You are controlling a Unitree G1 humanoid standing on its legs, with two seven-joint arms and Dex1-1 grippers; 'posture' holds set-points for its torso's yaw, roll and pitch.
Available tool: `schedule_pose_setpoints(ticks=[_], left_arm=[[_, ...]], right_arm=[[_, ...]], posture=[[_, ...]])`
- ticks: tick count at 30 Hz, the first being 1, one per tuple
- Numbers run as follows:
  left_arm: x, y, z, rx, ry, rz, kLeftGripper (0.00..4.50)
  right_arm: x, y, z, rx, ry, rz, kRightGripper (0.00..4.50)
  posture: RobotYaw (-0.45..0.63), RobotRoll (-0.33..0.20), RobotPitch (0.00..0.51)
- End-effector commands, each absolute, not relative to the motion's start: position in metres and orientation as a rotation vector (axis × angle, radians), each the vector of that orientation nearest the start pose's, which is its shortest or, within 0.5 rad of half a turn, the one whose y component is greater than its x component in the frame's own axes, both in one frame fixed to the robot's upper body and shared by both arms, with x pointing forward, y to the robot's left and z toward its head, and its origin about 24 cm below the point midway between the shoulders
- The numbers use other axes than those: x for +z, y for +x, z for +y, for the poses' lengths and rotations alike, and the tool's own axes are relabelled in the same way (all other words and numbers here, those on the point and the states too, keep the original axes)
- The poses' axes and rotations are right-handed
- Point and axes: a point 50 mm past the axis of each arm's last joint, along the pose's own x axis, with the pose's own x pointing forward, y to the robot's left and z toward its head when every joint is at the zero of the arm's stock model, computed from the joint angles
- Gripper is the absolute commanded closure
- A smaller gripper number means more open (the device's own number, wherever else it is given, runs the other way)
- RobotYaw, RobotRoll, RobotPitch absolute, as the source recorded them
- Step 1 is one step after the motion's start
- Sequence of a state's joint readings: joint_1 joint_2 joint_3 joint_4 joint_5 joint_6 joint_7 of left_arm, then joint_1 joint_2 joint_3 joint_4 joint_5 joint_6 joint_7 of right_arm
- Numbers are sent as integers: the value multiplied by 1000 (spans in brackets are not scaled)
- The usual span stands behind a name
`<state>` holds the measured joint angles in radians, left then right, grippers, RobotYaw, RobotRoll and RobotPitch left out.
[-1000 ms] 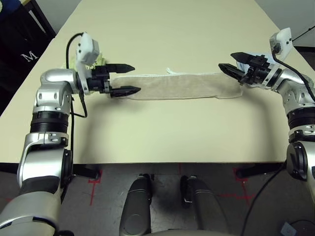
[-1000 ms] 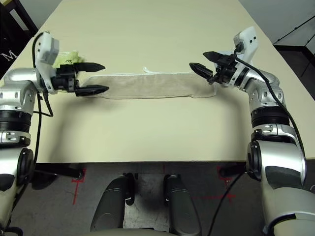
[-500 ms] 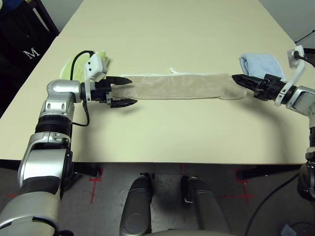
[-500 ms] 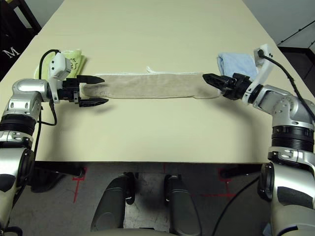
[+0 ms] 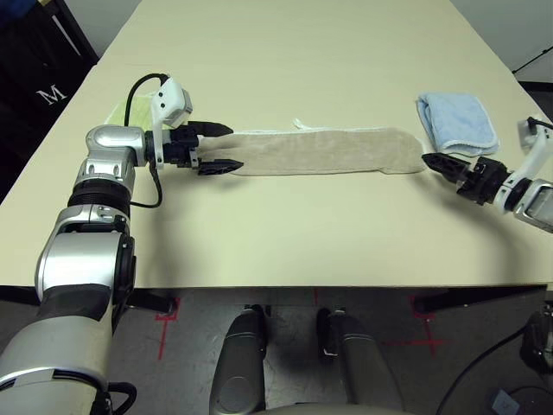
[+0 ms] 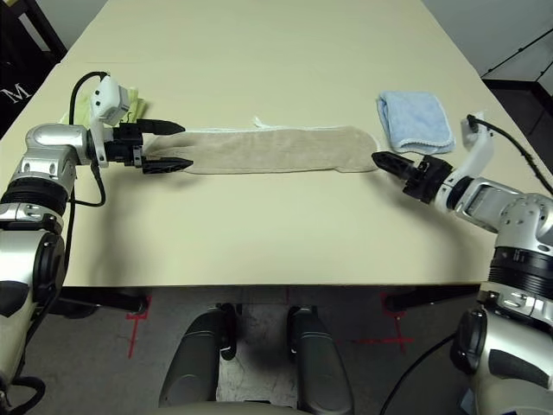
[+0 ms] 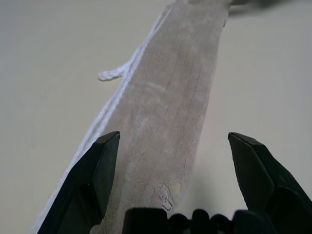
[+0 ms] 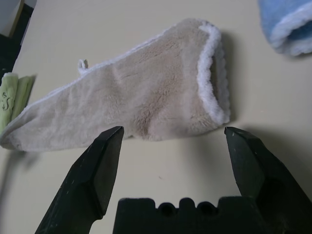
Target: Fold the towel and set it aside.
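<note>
The left pincer (image 5: 214, 148) is spread wide at the left end of the beige towel (image 5: 324, 151), one black finger on the far side of the strip and the other on the near side, so the cloth end lies between them; the left wrist view shows the towel (image 7: 168, 112) running away between the two parted fingers (image 7: 100, 170), with its small dark embroidered mark close to the pincer's base and nothing gripped. The right pincer (image 6: 389, 162) is also wide apart and holds nothing; it sits low over the counter (image 5: 285, 52) just off the towel's right end, near it but apart from it, and the right wrist view looks between its fingers (image 8: 97, 165) at that rounded end with its white stitched edging (image 8: 212, 83). The towel lies flat on the counter as a long narrow folded strip stretching from left to right between the two pincers, with white edging along its far side and a small white loop (image 5: 300, 124) sticking out from that edge near the middle. A folded light blue towel (image 5: 456, 119) lies on the counter beyond the right pincer, near the beige towel's right end but not touching it. A yellow-green folded towel (image 5: 125, 112) lies behind the left wrist, partly hidden by the arm.
</note>
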<state>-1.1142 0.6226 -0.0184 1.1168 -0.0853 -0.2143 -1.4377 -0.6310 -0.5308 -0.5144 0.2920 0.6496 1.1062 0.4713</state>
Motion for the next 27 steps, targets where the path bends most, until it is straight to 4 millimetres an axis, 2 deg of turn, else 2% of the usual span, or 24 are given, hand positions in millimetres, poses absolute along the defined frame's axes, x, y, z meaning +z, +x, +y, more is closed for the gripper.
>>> schedule_pose_setpoints(ticks=[1, 5, 14, 16, 19, 22, 27], left_arm=[[205, 371, 228, -1178, 495, 72, 0], [206, 370, 226, -1203, 491, 64, 0], [207, 367, 227, -1222, 490, 66, 0], [207, 367, 227, -1226, 490, 69, 0], [207, 367, 226, -1233, 489, 73, 0], [208, 366, 226, -1242, 484, 73, 0], [207, 363, 229, -1257, 478, 95, 0]], right_arm=[[145, 330, -270, 287, 596, 362, 14], [136, 341, -269, 232, 613, 361, 14], [135, 349, -265, 230, 622, 346, 14], [136, 348, -265, 233, 622, 345, 382], [137, 346, -266, 239, 615, 348, 101], [146, 335, -273, 241, 622, 336, 45], [155, 305, -288, 200, 622, 322, 45]], posture=[[37, 0, 206], [54, 0, 207], [58, 0, 207], [57, 0, 206], [58, 0, 208], [55, 0, 214], [32, 0, 218]])
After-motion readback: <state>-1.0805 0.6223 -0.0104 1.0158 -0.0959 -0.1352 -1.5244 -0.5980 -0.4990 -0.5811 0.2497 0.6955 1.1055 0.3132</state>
